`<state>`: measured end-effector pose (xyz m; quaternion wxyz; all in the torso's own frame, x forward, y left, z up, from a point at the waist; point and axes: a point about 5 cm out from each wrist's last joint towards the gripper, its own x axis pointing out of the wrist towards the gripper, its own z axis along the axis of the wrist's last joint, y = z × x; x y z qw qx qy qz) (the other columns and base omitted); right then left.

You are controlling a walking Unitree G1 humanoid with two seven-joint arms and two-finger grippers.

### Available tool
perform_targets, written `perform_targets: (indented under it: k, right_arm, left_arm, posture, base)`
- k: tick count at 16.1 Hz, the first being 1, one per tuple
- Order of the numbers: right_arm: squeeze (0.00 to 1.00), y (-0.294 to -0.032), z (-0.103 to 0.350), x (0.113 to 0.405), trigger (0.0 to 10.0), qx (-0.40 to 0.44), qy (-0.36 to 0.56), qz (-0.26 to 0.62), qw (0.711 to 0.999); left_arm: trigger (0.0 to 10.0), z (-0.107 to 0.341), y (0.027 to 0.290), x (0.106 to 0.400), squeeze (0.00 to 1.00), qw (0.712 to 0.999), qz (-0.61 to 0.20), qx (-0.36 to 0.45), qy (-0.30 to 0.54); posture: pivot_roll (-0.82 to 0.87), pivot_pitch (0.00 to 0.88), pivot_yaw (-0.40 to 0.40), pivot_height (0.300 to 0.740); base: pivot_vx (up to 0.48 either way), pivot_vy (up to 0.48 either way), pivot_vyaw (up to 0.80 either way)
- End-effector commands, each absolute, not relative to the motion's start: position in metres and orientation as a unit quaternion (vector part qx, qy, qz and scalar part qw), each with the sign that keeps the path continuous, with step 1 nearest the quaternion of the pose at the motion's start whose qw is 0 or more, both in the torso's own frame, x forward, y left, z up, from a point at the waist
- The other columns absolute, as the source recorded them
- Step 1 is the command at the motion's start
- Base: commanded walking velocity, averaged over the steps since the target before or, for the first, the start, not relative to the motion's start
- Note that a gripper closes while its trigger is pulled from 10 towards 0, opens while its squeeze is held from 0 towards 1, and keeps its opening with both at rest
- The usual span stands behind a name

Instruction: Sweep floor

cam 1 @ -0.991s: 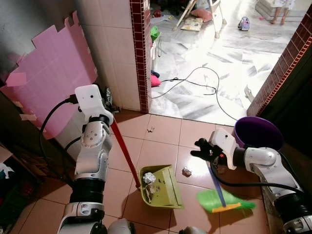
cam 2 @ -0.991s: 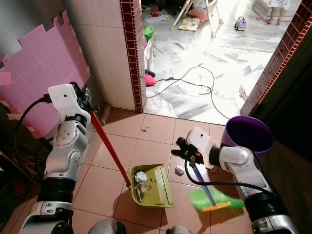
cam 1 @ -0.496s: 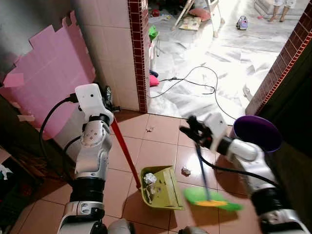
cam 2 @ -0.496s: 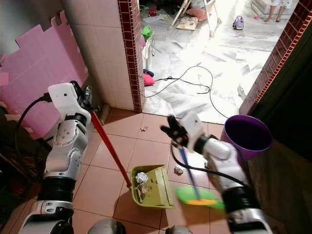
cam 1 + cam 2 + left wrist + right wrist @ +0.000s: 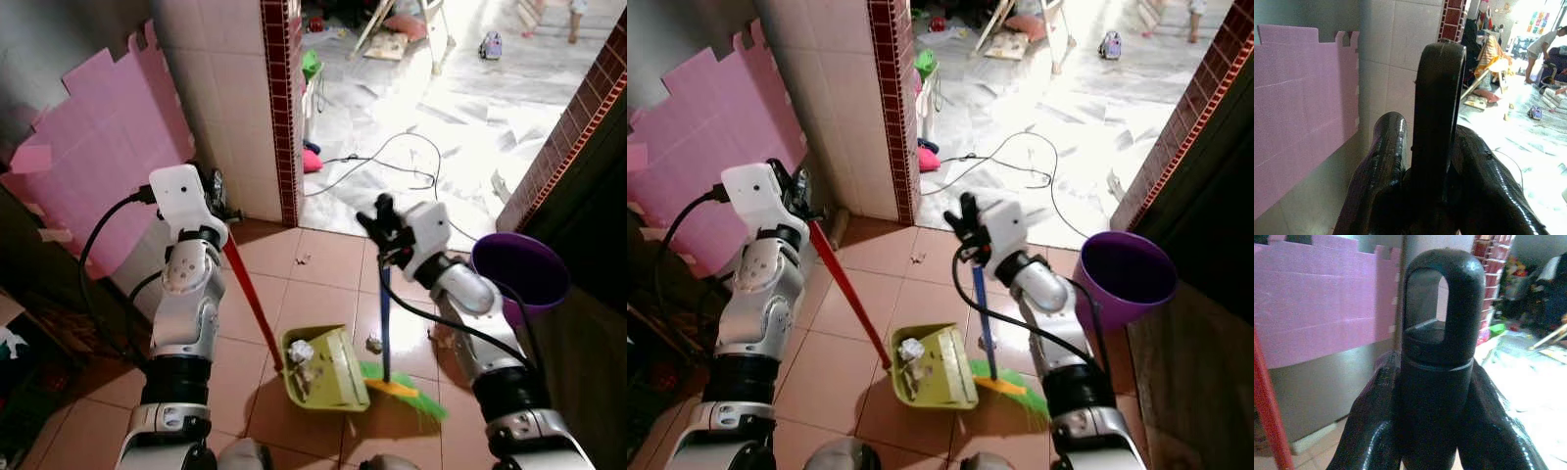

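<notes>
Broom (image 5: 385,323) sits clamped in the right claw (image 5: 384,231), dustpan (image 5: 323,368) handle in the left claw (image 5: 211,201); no writing legible.

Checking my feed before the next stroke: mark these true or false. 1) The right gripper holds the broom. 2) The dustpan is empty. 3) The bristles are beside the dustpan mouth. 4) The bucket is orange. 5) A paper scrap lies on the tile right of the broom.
1) True: the right gripper is shut on the broom.
2) False: the dustpan holds crumpled paper.
3) True: the bristles touch its right edge.
4) False: the bucket is purple.
5) False: the scrap lies left of the broom.
</notes>
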<state>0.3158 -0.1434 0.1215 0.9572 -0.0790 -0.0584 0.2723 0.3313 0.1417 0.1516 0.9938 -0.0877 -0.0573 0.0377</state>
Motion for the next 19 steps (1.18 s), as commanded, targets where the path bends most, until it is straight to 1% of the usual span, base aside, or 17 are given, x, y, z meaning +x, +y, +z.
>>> perform_targets:
  k: [1,4,7,10,12,13,14,15,16,17,18,19]
  right_arm:
    - [0.00,-0.149,0.146,0.317,10.0,-0.100,-0.120,0.256,0.954]
    - [0.00,-0.164,0.156,0.317,10.0,-0.116,-0.148,0.188,0.964]
    - [0.00,-0.171,0.167,0.319,10.0,-0.145,-0.171,0.157,0.962]
    - [0.00,-0.171,0.163,0.322,10.0,-0.145,-0.145,0.167,0.964]
    - [0.00,-0.169,0.153,0.323,10.0,-0.112,-0.108,0.198,0.968]
    - [0.00,-0.171,0.149,0.321,10.0,-0.108,-0.100,0.217,0.965]
    - [0.00,-0.175,0.147,0.320,10.0,-0.109,-0.094,0.215,0.966]
    - [0.00,-0.182,0.147,0.319,10.0,-0.121,-0.098,0.194,0.969]
    - [0.00,-0.197,0.150,0.318,10.0,-0.148,-0.110,0.138,0.973]
    - [0.00,-0.215,0.152,0.317,10.0,-0.155,-0.115,0.063,0.979]
    - [0.00,-0.225,0.153,0.315,10.0,-0.172,-0.115,0.014,0.978]
    - [0.00,-0.229,0.151,0.312,10.0,-0.183,-0.112,-0.007,0.977]
  left_arm:
    - [10.0,0.163,0.139,0.332,0.00,0.992,0.029,-0.094,-0.083]
    - [10.0,0.166,0.136,0.334,0.00,0.991,0.021,-0.095,-0.088]
    - [10.0,0.172,0.133,0.335,0.00,0.991,0.016,-0.090,-0.099]
    - [10.0,0.185,0.141,0.339,0.00,0.989,0.030,-0.092,-0.116]
    - [10.0,0.194,0.149,0.344,0.00,0.986,0.040,-0.095,-0.131]
    - [10.0,0.199,0.154,0.346,0.00,0.985,0.046,-0.094,-0.137]
    - [10.0,0.200,0.156,0.347,0.00,0.985,0.048,-0.093,-0.139]
    - [10.0,0.198,0.158,0.347,0.00,0.985,0.050,-0.093,-0.137]
    - [10.0,0.194,0.160,0.347,0.00,0.986,0.052,-0.093,-0.130]
    - [10.0,0.187,0.160,0.345,0.00,0.987,0.053,-0.093,-0.121]
    - [10.0,0.182,0.159,0.344,0.00,0.988,0.052,-0.094,-0.115]
    - [10.0,0.180,0.158,0.344,0.00,0.988,0.051,-0.097,-0.111]
  posture:
    - [-0.11,0.000,0.042,0.740]
    - [-0.12,0.000,0.052,0.740]
    - [-0.13,0.000,0.057,0.740]
    - [-0.13,0.000,0.055,0.740]
    - [-0.12,0.000,0.051,0.740]
    - [-0.12,0.000,0.048,0.740]
    - [-0.12,0.000,0.047,0.740]
    - [-0.12,0.000,0.045,0.740]
    - [-0.13,0.000,0.045,0.740]
    - [-0.13,0.000,0.046,0.740]
    - [-0.13,0.000,0.046,0.740]
    - [-0.14,0.000,0.051,0.740]
  base:
    - [0.000,0.000,0.00]
    - [0.000,0.000,0.00]
    - [0.000,0.000,0.00]
    - [0.000,0.000,0.00]
    - [0.000,0.000,0.00]
    - [0.000,0.000,0.00]
    - [0.000,0.000,0.00]
    - [0.000,0.000,0.00]
    - [0.000,0.000,0.00]
    - [0.000,0.000,0.00]
    - [0.000,0.000,0.00]
    - [0.000,0.000,0.00]
